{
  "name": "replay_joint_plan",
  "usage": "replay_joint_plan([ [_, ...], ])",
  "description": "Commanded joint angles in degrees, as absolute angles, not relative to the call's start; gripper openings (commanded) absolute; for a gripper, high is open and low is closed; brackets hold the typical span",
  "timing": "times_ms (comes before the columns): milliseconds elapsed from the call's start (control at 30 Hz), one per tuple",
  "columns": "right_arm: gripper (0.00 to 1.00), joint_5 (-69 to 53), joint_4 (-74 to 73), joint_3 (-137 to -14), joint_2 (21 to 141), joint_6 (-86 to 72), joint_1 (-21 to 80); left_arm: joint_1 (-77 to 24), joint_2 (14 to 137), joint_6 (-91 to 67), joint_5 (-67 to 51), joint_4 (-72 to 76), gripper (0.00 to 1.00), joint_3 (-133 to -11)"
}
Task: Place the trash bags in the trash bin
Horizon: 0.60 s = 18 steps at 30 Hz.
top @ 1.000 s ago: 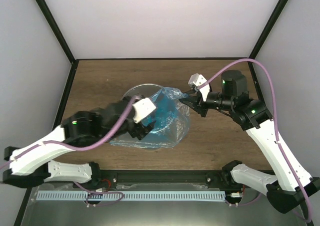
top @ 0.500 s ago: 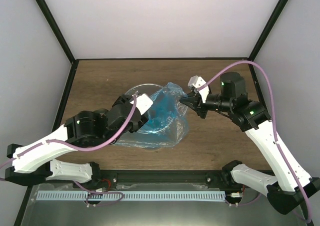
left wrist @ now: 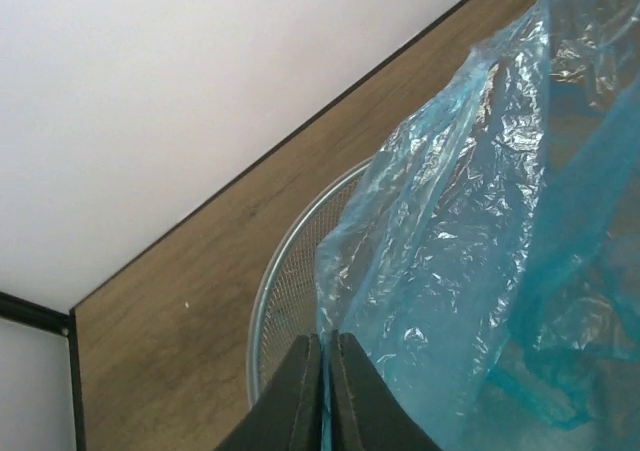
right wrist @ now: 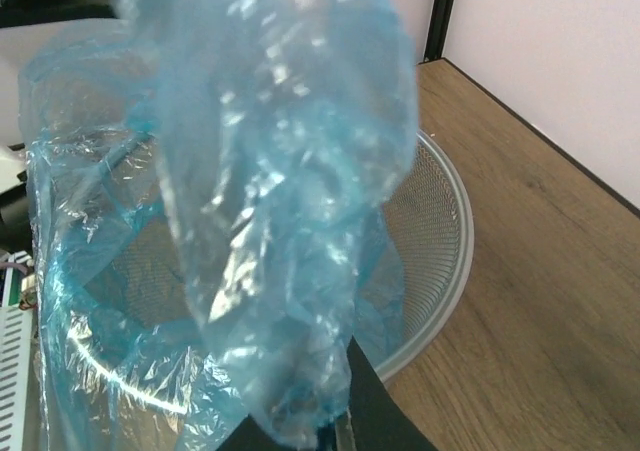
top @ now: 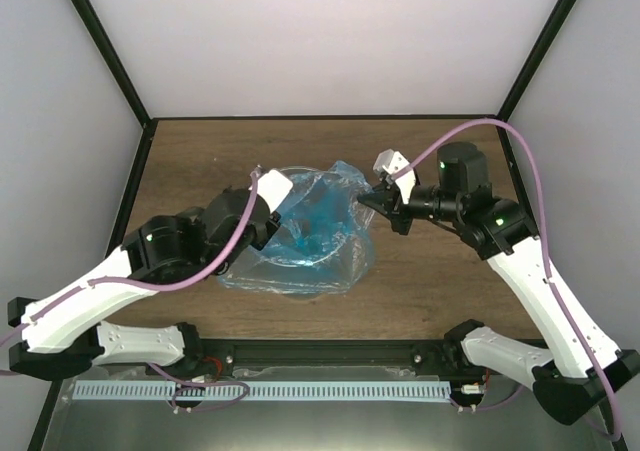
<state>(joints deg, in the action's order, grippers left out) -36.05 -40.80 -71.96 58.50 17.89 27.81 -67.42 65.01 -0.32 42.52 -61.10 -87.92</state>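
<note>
Both clenched: left gripper pinches the trash bag nearer the table's left edge, right gripper its opposite side, over the trash bin.

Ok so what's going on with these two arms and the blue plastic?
A thin blue bag is being worked over a mesh bin on the table. The left claw is pinched shut on the bag's edge by the bin's left rim; the right claw grips the opposite edge on the right. The bag sags into the opening, with loose film spilling over the near rim.
</note>
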Motion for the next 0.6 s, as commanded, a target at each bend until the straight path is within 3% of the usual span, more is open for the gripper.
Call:
replay_joint_plan([
  [0,0.01,-37.7,-39.2,-73.6,61.2,16.7,27.3,-63.1,66.4,0.8,40.2,-54.2,0.04,-84.6],
  [567,0.01,-28.5,-36.4,-79.8,74.5,14.8,23.2,-34.5,75.9,3.9,25.4,-38.0,0.04,-83.1],
])
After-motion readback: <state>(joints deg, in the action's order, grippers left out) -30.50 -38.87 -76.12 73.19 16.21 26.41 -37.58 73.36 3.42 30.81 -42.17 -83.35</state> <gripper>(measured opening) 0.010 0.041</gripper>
